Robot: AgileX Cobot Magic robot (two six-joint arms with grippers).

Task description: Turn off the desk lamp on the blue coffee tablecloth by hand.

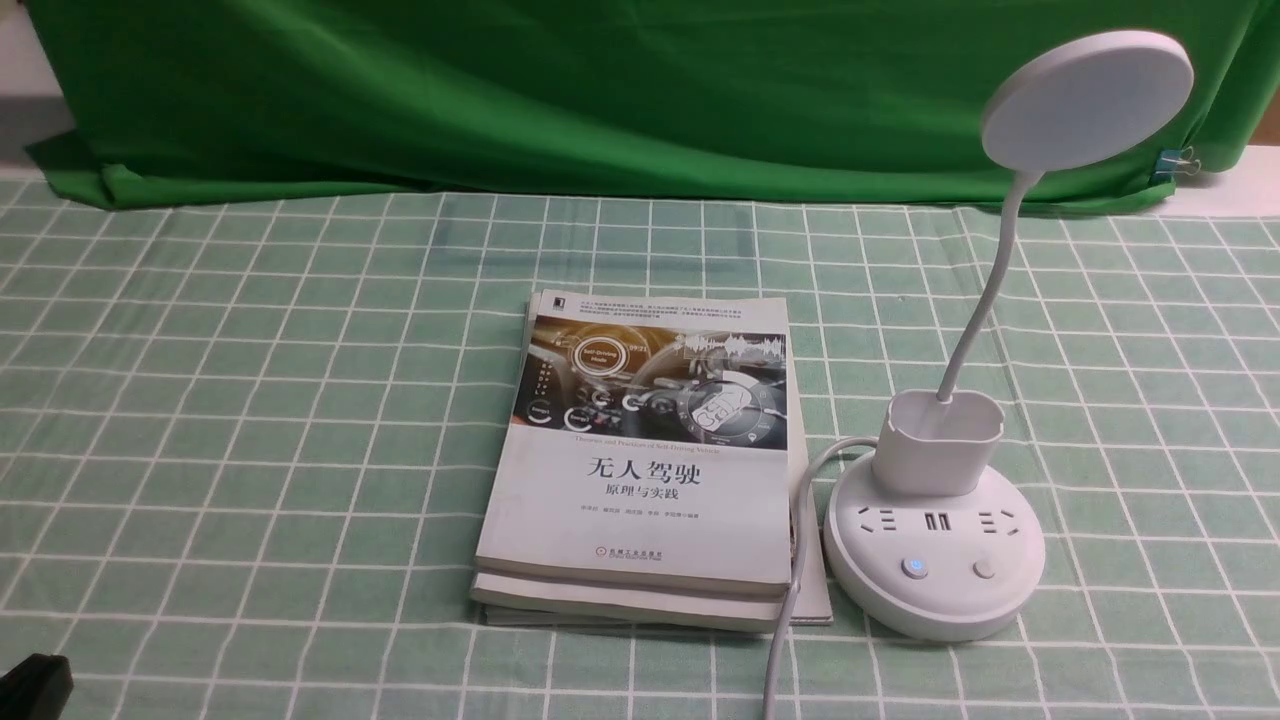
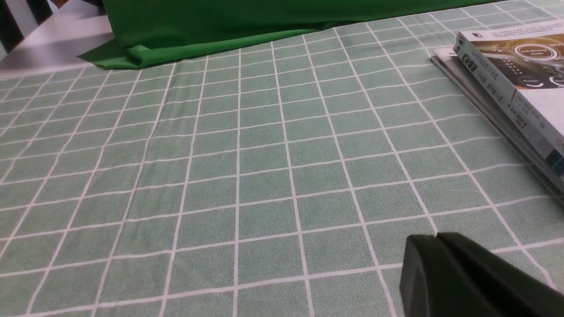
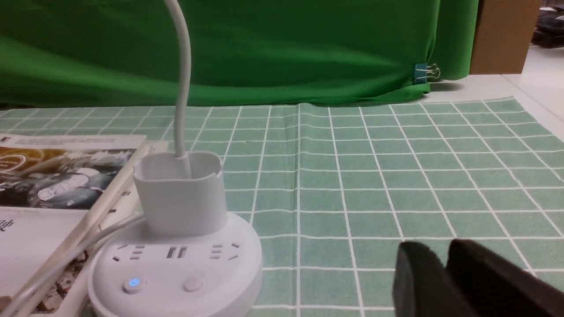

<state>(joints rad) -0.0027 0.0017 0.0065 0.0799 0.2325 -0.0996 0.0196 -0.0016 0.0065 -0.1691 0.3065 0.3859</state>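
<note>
The white desk lamp (image 1: pixel 935 565) stands at the right on the pale green grid tablecloth (image 1: pixel 250 400). Its disc head (image 1: pixel 1088 98) is raised on the thin neck. On the round base, the left button (image 1: pixel 914 568) glows blue and the right button (image 1: pixel 985 569) is plain. In the right wrist view, my right gripper (image 3: pixel 445 246) hovers low over the cloth, beside the lamp base (image 3: pixel 176 268) and apart from it. Its jaws stand a narrow gap apart and hold nothing. My left gripper (image 2: pixel 436 237) is shut and empty over bare cloth. Only its corner (image 1: pixel 30 685) shows in the front view.
A stack of books (image 1: pixel 650 470) lies just left of the lamp base. The lamp's white cord (image 1: pixel 790 600) runs along the books' right edge toward the front. A dark green backdrop cloth (image 1: pixel 600 90) hangs at the back, with a binder clip (image 1: pixel 1175 160) at its right end.
</note>
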